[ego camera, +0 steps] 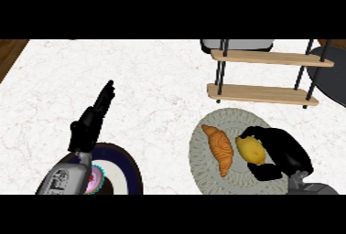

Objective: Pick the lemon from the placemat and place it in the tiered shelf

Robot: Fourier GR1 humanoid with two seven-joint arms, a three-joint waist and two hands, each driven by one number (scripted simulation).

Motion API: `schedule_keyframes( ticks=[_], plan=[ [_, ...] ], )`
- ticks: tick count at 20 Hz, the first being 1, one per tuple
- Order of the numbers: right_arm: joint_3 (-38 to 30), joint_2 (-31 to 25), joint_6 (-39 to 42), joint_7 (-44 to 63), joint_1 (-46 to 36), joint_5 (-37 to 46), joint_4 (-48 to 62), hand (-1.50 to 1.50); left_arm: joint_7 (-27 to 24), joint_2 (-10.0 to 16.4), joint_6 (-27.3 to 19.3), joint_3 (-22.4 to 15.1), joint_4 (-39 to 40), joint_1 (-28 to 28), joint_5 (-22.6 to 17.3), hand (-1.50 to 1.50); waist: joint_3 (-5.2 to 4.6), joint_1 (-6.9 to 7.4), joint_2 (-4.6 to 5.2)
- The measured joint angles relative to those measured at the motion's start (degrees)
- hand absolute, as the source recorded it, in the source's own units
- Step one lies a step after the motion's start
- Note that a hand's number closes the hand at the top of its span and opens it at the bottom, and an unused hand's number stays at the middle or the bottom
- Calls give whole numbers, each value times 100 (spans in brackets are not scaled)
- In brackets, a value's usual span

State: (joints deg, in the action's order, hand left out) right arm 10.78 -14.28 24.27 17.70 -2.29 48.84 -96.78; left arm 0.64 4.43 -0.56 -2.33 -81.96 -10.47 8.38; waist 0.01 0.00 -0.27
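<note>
Head view: right hand curled round the lemon, thumb and fingers wrapping it from the right side. Lemon sits over the round grey placemat, just right of a croissant; can't tell if it's lifted. Tiered shelf just beyond the mat, both boards bare. Left hand at lower left, fingers straight and together, above a dark plate.
</note>
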Motion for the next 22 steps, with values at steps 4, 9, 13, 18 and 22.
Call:
schedule_keyframes(
  ticks=[4,9,13,18,22],
  plan=[
    [-5,-3,-306,-354,-6,252,157,150,55,-40,-5,47,86,-129,23,0,-15,0,-9],
    [-1,261,54,53,-55,207,-93,150,281,-11,82,6,-282,63,12,0,-12,3,6],
    [213,954,929,1658,-410,-106,-156,150,277,-29,100,-49,-299,64,36,0,-31,83,17],
    [282,1269,930,3300,-1121,-1090,-168,150,252,-47,148,-82,-243,2,23,0,-30,197,30],
    [191,1339,191,4111,-1842,-1839,-303,150,242,-52,174,-106,-207,-9,28,0,-26,247,13]
  ],
)
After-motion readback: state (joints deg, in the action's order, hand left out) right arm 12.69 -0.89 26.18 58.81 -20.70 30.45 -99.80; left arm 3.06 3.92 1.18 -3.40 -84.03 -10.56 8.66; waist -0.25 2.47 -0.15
